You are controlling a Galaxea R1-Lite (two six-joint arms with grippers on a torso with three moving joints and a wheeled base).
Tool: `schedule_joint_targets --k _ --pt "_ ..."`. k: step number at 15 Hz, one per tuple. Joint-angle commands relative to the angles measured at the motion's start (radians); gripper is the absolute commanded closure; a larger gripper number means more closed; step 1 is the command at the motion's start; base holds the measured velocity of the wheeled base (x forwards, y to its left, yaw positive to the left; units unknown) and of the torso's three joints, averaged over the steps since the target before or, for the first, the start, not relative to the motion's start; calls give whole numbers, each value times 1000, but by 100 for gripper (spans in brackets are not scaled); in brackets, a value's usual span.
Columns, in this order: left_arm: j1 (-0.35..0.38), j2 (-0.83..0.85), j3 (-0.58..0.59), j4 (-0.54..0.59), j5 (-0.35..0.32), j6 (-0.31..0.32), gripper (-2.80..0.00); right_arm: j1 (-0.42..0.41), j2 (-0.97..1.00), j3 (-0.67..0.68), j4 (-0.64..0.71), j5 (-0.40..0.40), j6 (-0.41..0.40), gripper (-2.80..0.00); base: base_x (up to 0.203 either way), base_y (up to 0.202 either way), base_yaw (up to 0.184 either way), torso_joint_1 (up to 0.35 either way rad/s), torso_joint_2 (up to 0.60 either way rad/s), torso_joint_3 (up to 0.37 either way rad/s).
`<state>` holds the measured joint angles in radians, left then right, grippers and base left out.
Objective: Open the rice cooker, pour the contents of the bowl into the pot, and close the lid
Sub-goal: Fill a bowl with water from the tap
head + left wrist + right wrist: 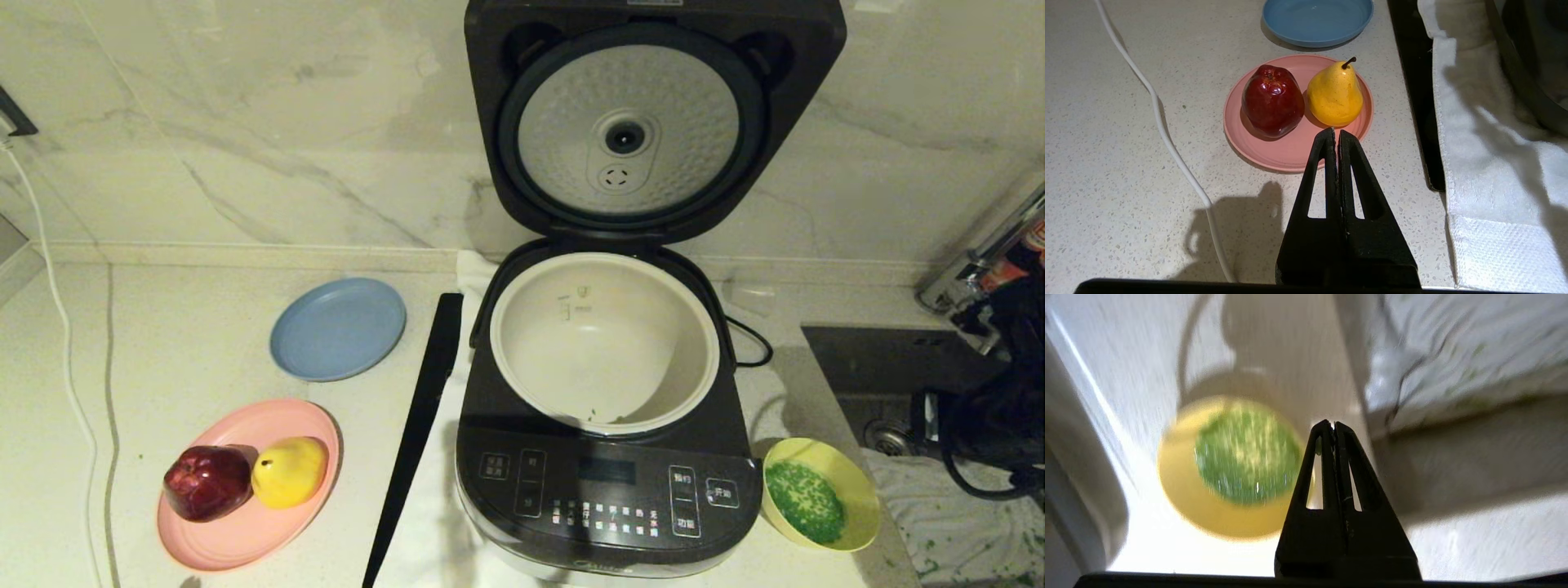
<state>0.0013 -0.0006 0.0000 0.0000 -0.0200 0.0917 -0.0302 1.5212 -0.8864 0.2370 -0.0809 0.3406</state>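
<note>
Marble wall and a pale speckled desk fill the head view. At the middle, the rice cooker is seen with its lid raised upright against the wall, so the pot stands exposed and nearly bare, with only a few green specks near its front rim. The bowl rests on the desk just beside the cooker's front right corner, and the green bits are heaped inside it. The right arm is seen as a dark blur at the right edge, beyond the bowl, over the sink; the bowl thus lies between that arm and the cooker. No left arm is shown here, so the right arm is judged the nearer one. A blue plate and a pink plate lie well apart to the left.

From the left wrist, the left pincer is seen closed on nothing, hanging above the pink plate's near rim, with an apple and a pear on the plate.

From the right wrist, the right pincer is seen pressed shut and empty. The bowl lies below and to one side of its tips, untouched; being round, it offers no long axis, and a hold on its rim is judged to need the jaws parted first.
</note>
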Motion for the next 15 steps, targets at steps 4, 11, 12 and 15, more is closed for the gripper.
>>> schedule_joint_targets --k 4,11,12,15 --pt "0 -1 9 0 -1 0 0 4 -45 130 -11 48 12 -280 0 0 0 0 0 0" --pt "0 -1 9 0 0 0 0 23 24 212 -114 49 28 -280 0 0 0 0 0 0" --pt "0 -1 9 0 0 0 0 35 25 214 -118 49 46 -280 0 0 0 0 0 0" --pt "0 -1 8 0 0 0 0 61 39 216 -119 49 64 -280 0 0 0 0 0 0"
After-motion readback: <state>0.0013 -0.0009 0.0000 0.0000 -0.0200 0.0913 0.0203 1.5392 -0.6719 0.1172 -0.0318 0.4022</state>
